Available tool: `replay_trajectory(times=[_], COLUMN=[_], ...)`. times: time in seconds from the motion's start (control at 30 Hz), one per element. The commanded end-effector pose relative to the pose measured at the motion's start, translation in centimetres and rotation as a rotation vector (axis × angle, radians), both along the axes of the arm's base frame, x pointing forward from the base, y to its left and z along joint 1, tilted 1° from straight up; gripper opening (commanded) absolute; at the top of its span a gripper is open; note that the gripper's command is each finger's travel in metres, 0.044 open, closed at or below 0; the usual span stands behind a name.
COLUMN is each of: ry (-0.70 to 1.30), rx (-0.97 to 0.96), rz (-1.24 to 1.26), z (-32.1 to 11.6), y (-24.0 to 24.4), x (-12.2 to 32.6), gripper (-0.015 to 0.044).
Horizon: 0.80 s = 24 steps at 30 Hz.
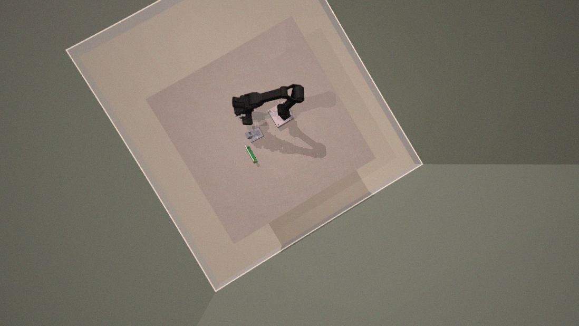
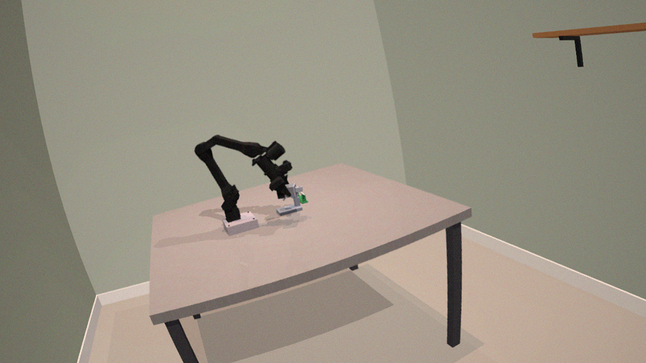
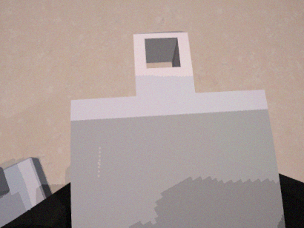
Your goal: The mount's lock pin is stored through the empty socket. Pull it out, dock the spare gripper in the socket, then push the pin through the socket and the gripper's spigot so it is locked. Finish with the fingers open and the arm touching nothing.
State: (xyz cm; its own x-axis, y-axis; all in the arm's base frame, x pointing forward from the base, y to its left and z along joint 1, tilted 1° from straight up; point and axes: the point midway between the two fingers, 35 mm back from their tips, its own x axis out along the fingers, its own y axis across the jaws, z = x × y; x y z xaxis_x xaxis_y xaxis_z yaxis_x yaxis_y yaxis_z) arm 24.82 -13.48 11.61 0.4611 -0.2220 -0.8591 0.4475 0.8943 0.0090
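Note:
My gripper [image 1: 239, 115] [image 3: 174, 200] is shut on the spare gripper [image 3: 167, 148], a pale grey block whose narrower spigot has a square hole. In the wrist view it covers much of the space between the black fingers. It is held above the table. The grey mount [image 1: 253, 134] [image 2: 296, 199] [image 3: 27, 174] stands upright on its flat base beside the arm's hand. The green holder [image 1: 251, 154] [image 2: 303, 198] lies beyond the mount, with a thin pale rod along it, apparently the lock pin. The fingertips and the socket's inside cannot be made out in the top and exterior views.
The arm's white base plate [image 1: 273, 116] [image 2: 240, 225] is bolted to the table [image 1: 194, 113] [image 2: 388, 218], a short way from the mount. The arm arches high from its base to the hand. A wooden shelf [image 2: 616, 30] is on the wall, far from the arm.

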Motion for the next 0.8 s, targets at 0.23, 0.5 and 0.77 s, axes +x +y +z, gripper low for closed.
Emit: replay_trajectory(times=[0.23,0.5,0.77], ry=[0.023,0.143,0.262], rx=[-0.002,-0.023,-0.061], rz=[0.008,0.057,0.113], z=[-0.3,-1.4,-2.1], y=[0.3,2.1,3.7], x=[0.0,-0.3,-0.9], gripper=[0.0000,0.0000,0.0000])
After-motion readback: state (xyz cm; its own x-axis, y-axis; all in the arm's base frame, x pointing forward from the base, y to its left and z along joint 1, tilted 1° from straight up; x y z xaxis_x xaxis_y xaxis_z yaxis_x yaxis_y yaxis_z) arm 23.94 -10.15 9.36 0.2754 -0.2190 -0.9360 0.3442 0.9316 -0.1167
